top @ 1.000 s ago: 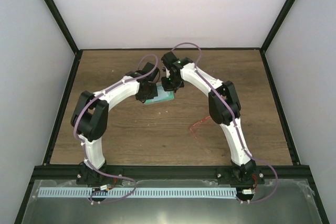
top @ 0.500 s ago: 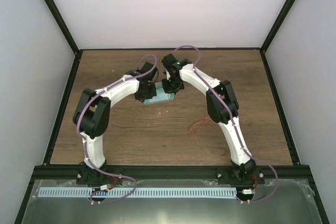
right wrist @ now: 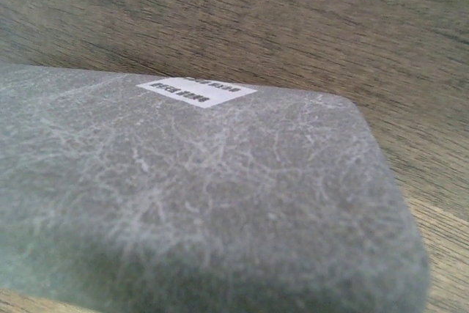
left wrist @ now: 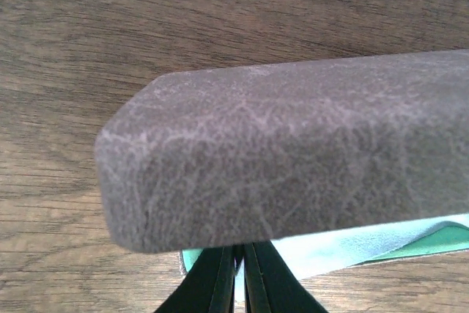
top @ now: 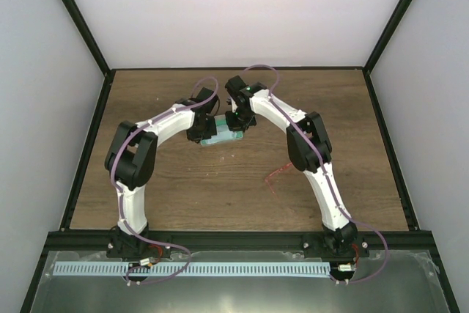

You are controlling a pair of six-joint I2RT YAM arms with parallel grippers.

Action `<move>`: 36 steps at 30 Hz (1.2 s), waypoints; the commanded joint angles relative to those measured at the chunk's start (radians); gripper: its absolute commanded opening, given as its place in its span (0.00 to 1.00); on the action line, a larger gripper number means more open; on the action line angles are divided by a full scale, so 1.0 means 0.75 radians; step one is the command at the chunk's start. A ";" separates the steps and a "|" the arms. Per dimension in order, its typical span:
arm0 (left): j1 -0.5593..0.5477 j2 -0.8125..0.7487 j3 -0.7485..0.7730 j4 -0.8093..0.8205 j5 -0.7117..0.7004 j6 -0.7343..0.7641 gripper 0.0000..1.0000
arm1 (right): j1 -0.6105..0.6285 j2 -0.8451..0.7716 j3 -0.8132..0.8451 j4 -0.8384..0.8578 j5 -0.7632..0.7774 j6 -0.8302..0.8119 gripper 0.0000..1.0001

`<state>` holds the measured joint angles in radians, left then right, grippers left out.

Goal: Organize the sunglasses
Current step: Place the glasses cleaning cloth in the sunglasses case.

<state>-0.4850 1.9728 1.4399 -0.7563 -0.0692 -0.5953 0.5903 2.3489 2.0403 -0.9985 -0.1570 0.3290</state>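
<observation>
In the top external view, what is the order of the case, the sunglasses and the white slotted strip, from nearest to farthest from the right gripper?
1. The case: directly at the right gripper, in the middle of the table.
2. The sunglasses: on the wood, toward the near right.
3. The white slotted strip: along the bottom of the view.

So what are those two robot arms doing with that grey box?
Both arms are bent over the grey glasses case in the middle of the table. The left pincer looks shut right at the case's open edge, by the light-blue cloth. The right pincer hangs close over the case, but its fingers are hidden. The red sunglasses lie on the table beside the right arm, not yet picked up.
</observation>
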 commanded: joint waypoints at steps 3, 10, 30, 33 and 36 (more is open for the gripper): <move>0.013 0.021 0.027 0.000 -0.006 0.019 0.04 | -0.007 0.046 0.072 -0.012 -0.031 -0.012 0.01; 0.019 0.035 0.017 -0.002 -0.013 0.020 0.04 | -0.008 0.055 0.077 -0.012 -0.030 -0.014 0.01; 0.021 0.072 0.035 -0.005 0.026 0.025 0.15 | -0.009 -0.051 0.081 0.009 0.081 0.027 0.28; 0.021 0.065 0.044 -0.007 0.031 0.027 0.26 | -0.010 -0.092 0.040 0.037 0.045 0.031 0.28; 0.022 0.055 0.056 -0.017 0.029 0.027 0.31 | -0.007 -0.117 0.015 0.045 0.001 0.038 0.26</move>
<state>-0.4755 2.0079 1.4452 -0.7586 -0.0547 -0.5785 0.5903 2.3470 2.0575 -0.9909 -0.1215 0.3386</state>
